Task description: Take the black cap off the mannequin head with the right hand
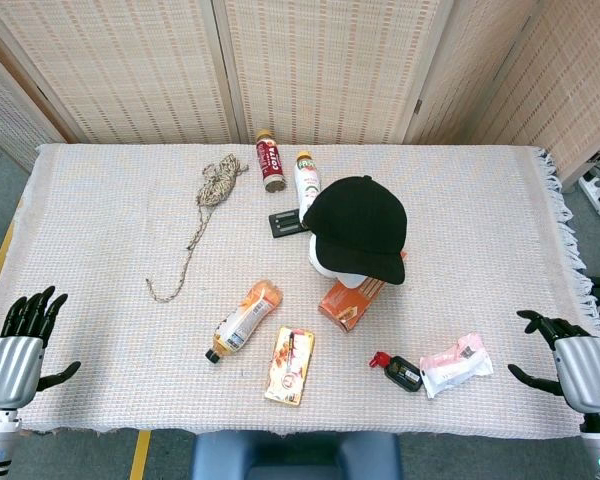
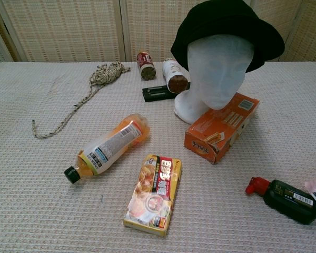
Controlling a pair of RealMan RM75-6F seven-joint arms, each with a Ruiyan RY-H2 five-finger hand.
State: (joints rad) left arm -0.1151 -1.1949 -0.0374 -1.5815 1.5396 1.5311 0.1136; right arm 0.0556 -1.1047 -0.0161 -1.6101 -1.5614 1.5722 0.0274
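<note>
A black cap (image 1: pixel 358 226) sits on the white mannequin head (image 1: pixel 332 268) near the table's middle; the chest view shows the white face (image 2: pixel 216 68) below the cap. My right hand (image 1: pixel 570 362) hovers at the table's near right edge, fingers spread, holding nothing, far from the cap. By the near left corner my left hand (image 1: pixel 22 345) is likewise open and empty. Neither hand appears in the chest view.
An orange box (image 1: pixel 352 298) leans against the mannequin's base. Nearby lie an orange drink bottle (image 1: pixel 243 320), a snack pack (image 1: pixel 290 365), a small black bottle with red cap (image 1: pixel 397 369), a pink packet (image 1: pixel 454 364), two bottles (image 1: pixel 287 170), a black device (image 1: pixel 288 222) and a rope (image 1: pixel 206 212).
</note>
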